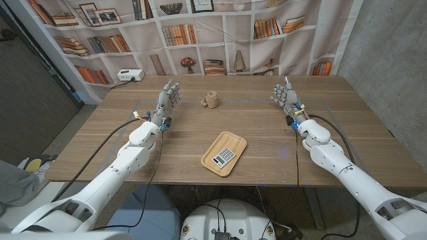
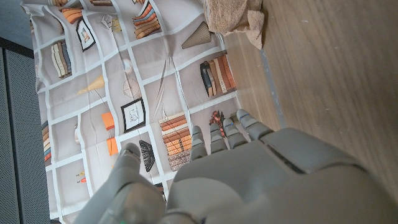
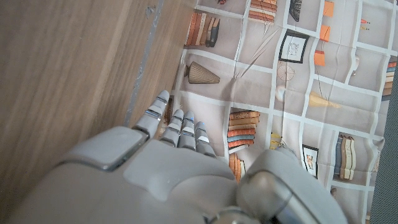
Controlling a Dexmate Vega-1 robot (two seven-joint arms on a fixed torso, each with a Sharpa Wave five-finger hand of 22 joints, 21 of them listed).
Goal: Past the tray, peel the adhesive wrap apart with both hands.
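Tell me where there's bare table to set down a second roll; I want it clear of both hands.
Bare wood lies between the tray and the right hand, and between the tray and the left hand. The near strip in front of the tray is free too. Tightest is beside the wrap, close to the left hand.

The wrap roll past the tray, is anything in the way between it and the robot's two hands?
Nothing visible blocks either hand. The adhesive wrap sits on bare table beyond the tray. The left hand stands close beside it, the right hand farther off, with only open wood between. The tray lies nearer the robot, off both paths.
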